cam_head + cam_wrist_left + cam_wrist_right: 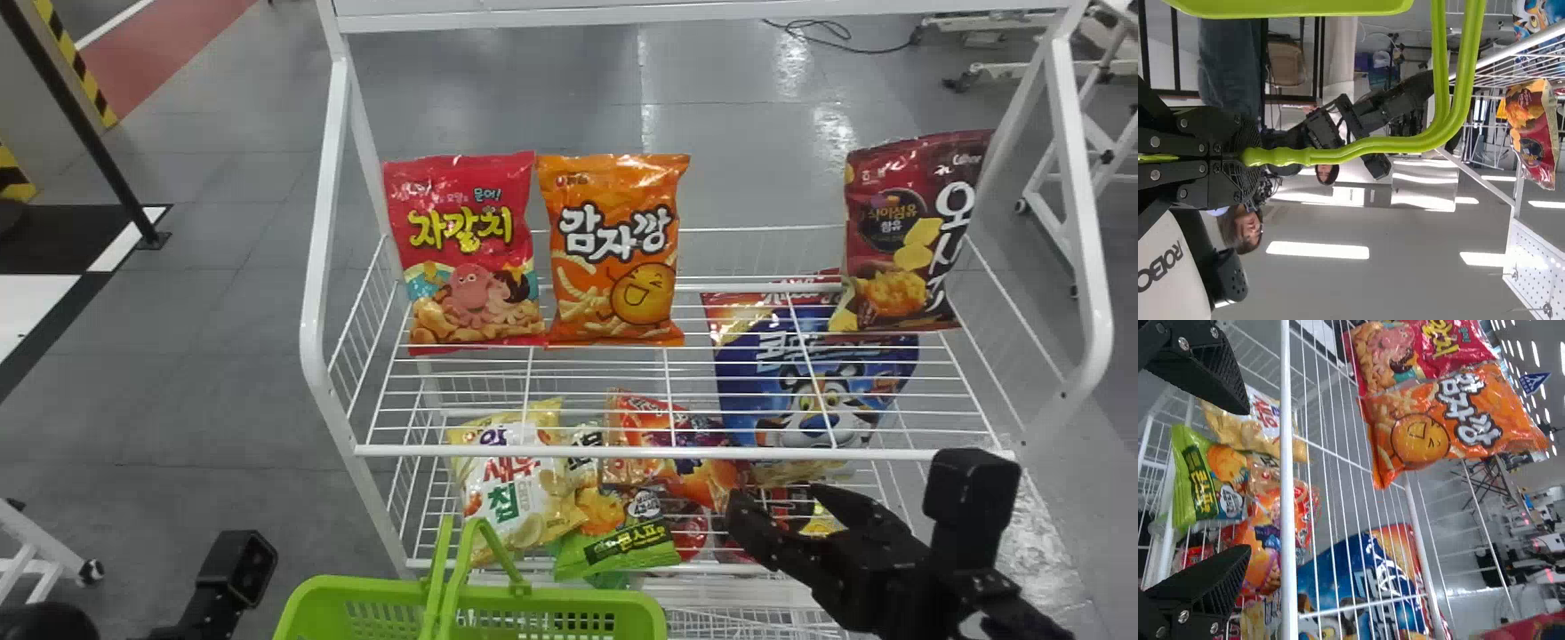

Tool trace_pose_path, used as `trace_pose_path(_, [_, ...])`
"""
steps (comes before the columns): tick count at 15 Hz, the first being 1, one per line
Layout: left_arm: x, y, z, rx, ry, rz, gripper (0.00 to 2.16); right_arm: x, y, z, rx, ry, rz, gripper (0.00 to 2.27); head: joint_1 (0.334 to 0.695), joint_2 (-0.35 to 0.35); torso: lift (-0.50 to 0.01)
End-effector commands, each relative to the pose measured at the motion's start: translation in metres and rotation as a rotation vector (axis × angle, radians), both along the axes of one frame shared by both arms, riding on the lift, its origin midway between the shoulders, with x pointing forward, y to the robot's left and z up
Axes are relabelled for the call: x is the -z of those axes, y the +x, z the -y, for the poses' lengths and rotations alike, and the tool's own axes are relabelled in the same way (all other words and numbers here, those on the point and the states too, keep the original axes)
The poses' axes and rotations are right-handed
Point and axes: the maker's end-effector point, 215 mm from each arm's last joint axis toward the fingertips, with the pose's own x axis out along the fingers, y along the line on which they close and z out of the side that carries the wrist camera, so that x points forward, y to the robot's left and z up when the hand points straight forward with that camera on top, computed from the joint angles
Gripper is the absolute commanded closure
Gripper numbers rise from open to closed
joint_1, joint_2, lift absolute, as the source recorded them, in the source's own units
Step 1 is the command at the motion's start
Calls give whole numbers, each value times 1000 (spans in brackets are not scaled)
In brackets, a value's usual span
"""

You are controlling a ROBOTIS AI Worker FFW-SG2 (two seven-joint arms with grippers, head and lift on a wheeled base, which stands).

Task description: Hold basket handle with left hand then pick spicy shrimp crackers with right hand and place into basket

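Observation:
My left arm with its gripper [213, 582] is at the lower left; in the left wrist view, the left gripper [1238, 157] is shut on the green handle [1351, 152] of the basket. That basket [329, 600] stands before the rack's lower shelf. My right gripper [772, 498] is open at the right of the lower shelf bags. In the right wrist view, the right gripper [1247, 480] has its fingers apart, with the green bag [1205, 477] and orange-red bag [1261, 533] beyond them. I cannot tell which bag is the spicy shrimp crackers.
On the white wire upper shelf [533, 453] stand a red bag [467, 258], an orange bag [613, 249] and a maroon bag [911, 231]. Lower down are a pale yellow bag [507, 480] and a large blue bag [809, 391]. The shelf's front bar [1286, 487] runs close to the right gripper.

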Motion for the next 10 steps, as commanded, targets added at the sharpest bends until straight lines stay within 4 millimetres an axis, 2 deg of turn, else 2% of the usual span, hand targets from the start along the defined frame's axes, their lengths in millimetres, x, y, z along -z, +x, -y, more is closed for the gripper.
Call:
trace_pose_path(1, [0, 0, 0, -1, 0, -2, 2142, 10, 0, 9, 21, -30, 34, 90, 695, 47, -7])
trace_pose_path(4, [1, 0, 0, -3, -2, -6, 2142, 19, 2, 18, 44, -65, 75, 90, 695, 23, -7])
trace_pose_path(7, [3, 0, 2, 0, 1, -7, 2142, 10, 5, 14, 50, -84, 163, 97, 695, 7, -7])
trace_pose_path(10, [2, 0, 1, -3, -1, -8, 2142, -6, 0, 12, 60, -80, 265, 107, 695, 12, -7])
